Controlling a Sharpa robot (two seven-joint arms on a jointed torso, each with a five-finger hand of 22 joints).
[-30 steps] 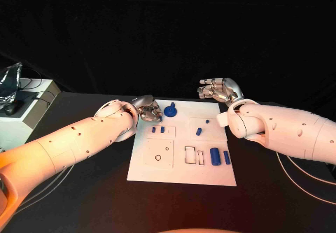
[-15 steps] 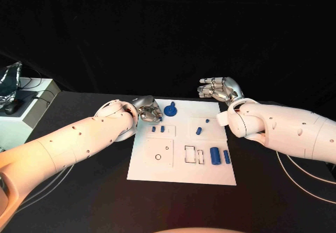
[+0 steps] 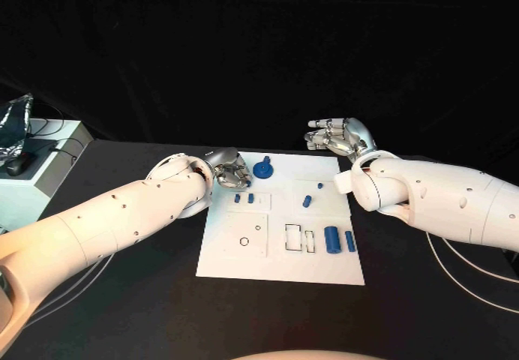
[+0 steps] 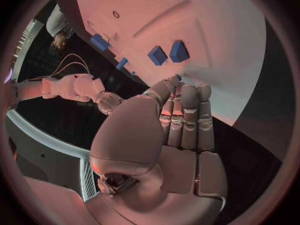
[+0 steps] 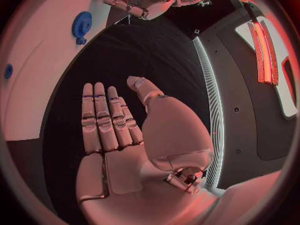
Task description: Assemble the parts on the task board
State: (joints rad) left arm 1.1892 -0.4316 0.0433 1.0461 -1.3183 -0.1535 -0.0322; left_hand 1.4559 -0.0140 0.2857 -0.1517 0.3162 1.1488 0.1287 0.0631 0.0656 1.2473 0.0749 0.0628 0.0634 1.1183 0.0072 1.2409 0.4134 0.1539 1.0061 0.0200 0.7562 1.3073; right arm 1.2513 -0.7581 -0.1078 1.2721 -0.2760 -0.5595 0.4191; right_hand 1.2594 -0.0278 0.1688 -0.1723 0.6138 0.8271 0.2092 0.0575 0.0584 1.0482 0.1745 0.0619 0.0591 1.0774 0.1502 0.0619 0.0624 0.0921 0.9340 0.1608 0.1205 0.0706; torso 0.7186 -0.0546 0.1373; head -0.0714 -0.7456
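The white task board (image 3: 232, 262) lies in the middle of the black table. A blue gear (image 3: 264, 172) stands near its far edge, also seen as the gear (image 5: 81, 24). Two small blue parts (image 3: 244, 199) sit side by side just nearer than my left hand (image 3: 229, 174), which hovers at the board's far left edge. That left hand (image 4: 181, 120) keeps its fingers together and pinches a tiny blue part (image 4: 178, 77) at their tips. Two blue cylinders (image 3: 340, 240) lie at the board's right side. My right hand (image 3: 340, 137) hangs past the far right corner, fingers straight (image 5: 103, 117), holding nothing.
A small blue part (image 3: 307, 201) and a tinier one (image 3: 320, 186) lie mid-board, with outlined slots (image 3: 300, 238) and a ring mark (image 3: 244, 242) nearer me. A white box (image 3: 38, 176) stands at the table's left edge. Thin cables (image 3: 465, 270) trail under my right arm.
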